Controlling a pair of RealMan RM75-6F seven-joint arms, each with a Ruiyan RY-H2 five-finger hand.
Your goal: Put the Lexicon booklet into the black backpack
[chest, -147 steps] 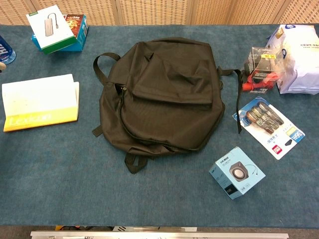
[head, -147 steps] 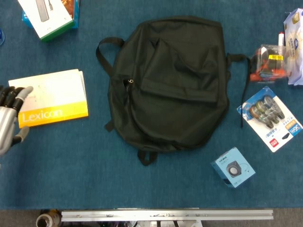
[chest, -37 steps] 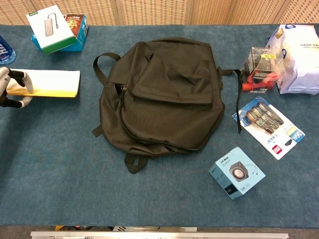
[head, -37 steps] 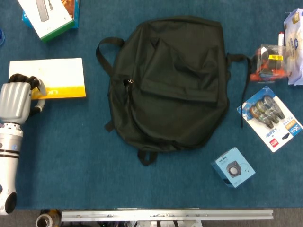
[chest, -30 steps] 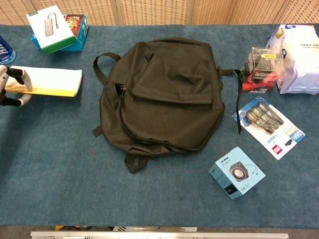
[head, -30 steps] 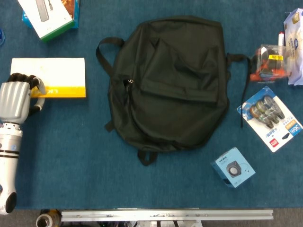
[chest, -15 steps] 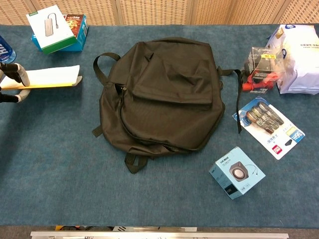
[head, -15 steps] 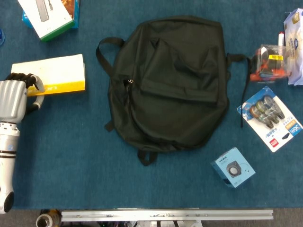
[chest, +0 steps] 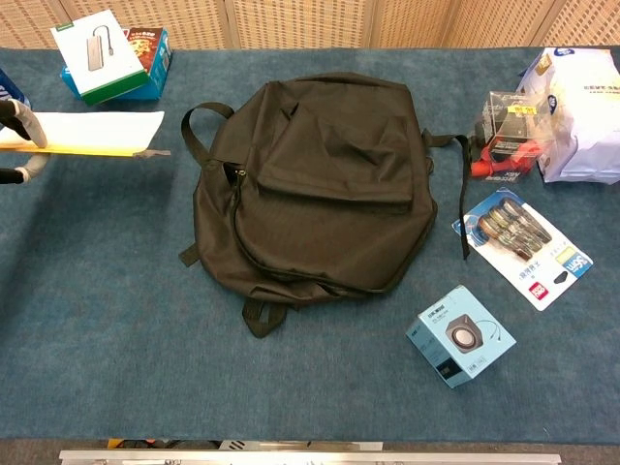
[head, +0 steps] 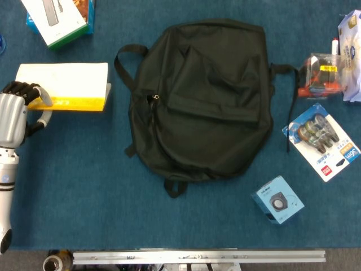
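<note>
The white and yellow Lexicon booklet [head: 66,84] is lifted off the table at the far left, held roughly level; in the chest view the booklet [chest: 92,133] shows nearly edge-on. My left hand [head: 16,113] grips its left end, fingers over the top and thumb beneath; only the fingers [chest: 21,124] show at the chest view's left edge. The black backpack [head: 200,99] lies flat in the middle of the blue table, to the booklet's right, and I see no open mouth in it. My right hand is out of both views.
A green and white box [head: 56,20] on a blue box sits at the back left. On the right lie a red item in clear packaging [head: 321,76], a white bag [head: 351,53], a blister pack [head: 322,140] and a small blue speaker box [head: 277,200].
My left hand closed on the booklet's left end and raised it off the table, carrying it a little up and to the right. The backpack has not moved.
</note>
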